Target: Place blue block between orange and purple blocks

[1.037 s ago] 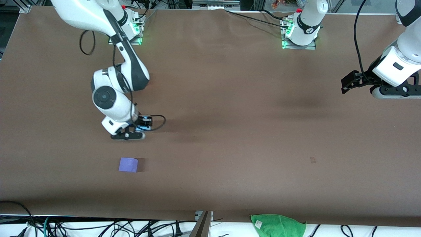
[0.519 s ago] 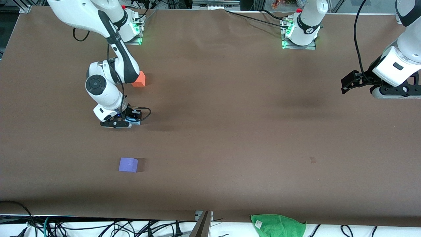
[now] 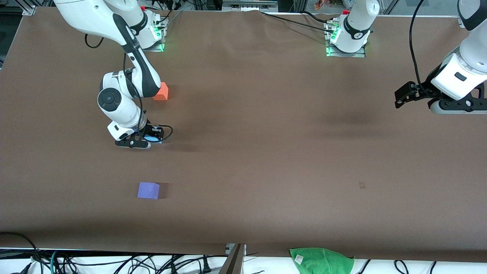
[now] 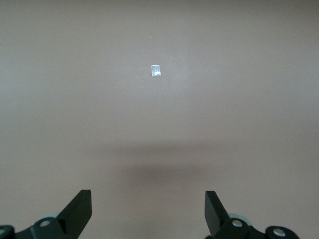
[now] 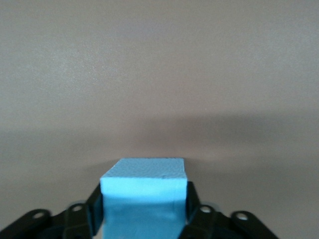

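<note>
Blue block (image 5: 143, 191) clamped in right claw (image 5: 143, 211) — above bare brown table (image 5: 159, 74)

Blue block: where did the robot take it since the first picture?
The right gripper, shut on the blue block, carried it toward the bases, over the spot between the orange block and purple block. The purple block and waiting left gripper stayed put.

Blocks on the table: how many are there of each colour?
Orange block: 1
Purple block: 1
Blue block, held in the right gripper: 1
Total: 3 blocks
</note>
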`<move>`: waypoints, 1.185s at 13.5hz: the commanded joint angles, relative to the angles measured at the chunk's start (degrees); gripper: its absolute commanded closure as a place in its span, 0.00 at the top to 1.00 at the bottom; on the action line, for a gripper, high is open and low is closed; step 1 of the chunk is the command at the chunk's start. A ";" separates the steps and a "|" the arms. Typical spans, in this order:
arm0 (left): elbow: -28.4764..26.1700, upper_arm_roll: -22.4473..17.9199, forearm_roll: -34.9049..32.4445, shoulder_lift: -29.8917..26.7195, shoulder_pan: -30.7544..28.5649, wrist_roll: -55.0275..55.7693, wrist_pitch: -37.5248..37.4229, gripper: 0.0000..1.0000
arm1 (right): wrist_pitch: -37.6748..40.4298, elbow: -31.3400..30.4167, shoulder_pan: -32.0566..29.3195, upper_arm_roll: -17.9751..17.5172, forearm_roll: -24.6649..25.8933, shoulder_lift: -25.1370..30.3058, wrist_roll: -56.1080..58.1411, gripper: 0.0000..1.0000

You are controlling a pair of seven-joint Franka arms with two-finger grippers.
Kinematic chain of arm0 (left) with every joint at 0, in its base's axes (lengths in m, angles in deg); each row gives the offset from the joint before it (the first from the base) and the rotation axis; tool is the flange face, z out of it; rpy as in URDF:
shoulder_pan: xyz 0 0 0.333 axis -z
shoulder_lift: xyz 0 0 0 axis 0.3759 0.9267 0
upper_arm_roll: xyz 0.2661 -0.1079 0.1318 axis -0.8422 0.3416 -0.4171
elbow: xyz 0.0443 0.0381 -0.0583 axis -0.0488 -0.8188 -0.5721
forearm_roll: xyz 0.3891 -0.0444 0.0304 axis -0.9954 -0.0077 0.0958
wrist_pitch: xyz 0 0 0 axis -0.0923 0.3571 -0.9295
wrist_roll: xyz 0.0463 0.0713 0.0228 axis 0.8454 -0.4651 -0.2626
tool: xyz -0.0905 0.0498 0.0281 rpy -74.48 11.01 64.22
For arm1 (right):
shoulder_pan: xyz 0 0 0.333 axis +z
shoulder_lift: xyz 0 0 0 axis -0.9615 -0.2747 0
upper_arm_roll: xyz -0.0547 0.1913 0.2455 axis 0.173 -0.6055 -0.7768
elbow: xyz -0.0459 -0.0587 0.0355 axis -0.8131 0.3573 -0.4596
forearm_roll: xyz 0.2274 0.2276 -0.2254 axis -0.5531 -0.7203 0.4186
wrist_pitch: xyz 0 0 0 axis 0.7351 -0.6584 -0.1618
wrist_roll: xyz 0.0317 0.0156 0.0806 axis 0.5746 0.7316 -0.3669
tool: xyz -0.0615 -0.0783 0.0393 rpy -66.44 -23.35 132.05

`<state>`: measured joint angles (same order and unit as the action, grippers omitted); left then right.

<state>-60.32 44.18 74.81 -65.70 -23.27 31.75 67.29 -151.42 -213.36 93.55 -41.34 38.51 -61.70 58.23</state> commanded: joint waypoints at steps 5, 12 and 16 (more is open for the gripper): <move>-0.48 -0.52 0.89 -0.43 0.32 -1.43 0.46 1.00 | 16.36 10.91 -0.25 -0.60 -1.02 2.98 0.75 1.00; -0.48 -0.52 0.89 -0.52 0.32 -1.43 0.46 1.00 | 41.70 30.00 -0.16 -0.25 -0.67 9.91 3.89 1.00; -0.48 -0.43 0.89 -0.52 0.32 -1.43 0.46 1.00 | 49.07 37.31 -0.25 3.18 -0.93 11.15 8.84 1.00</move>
<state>-60.34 44.19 74.81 -65.70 -23.26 31.75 67.29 -106.61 -179.23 93.51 -38.74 38.51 -50.50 65.24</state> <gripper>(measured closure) 0.000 0.000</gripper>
